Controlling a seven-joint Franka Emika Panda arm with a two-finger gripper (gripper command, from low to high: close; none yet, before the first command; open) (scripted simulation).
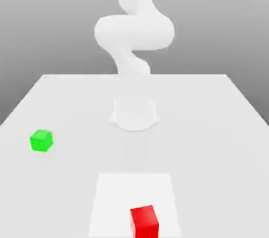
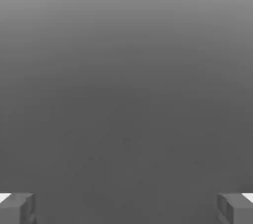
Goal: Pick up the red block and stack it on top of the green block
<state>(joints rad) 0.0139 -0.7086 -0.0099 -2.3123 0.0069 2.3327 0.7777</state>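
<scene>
Locate the red block (image 1: 144,221) in the exterior view on the table (image 1: 220,126), inside a paler square patch (image 1: 113,192), close to the near edge and a little to the exterior view's right of centre. Locate the green block (image 1: 41,140) farther back, well toward the exterior view's left, outside the patch. Note both as upright, flat on the surface, well apart, with bare table between them.

Read this layout as a start condition: nothing lifted, nothing stacked, pick step not yet begun. Expect a carry across the table, toward the exterior view's left and away from the near edge, once the red block is gripped.

Note the arm (image 1: 134,32) folded high above its base (image 1: 134,115), clear of both blocks. Judge this as a neutral pose, leaving either block free to approach from above.

Check the gripper (image 2: 126,209) in the hand view: fingertips (image 2: 17,209) spread wide, holding nothing, plain grey between them. Judge the wide setting as ready for straddling the red block.

Use the exterior view for block positions, table layout and arm posture. Use the hand view for finger spacing and confirmation of an empty grasp.
</scene>
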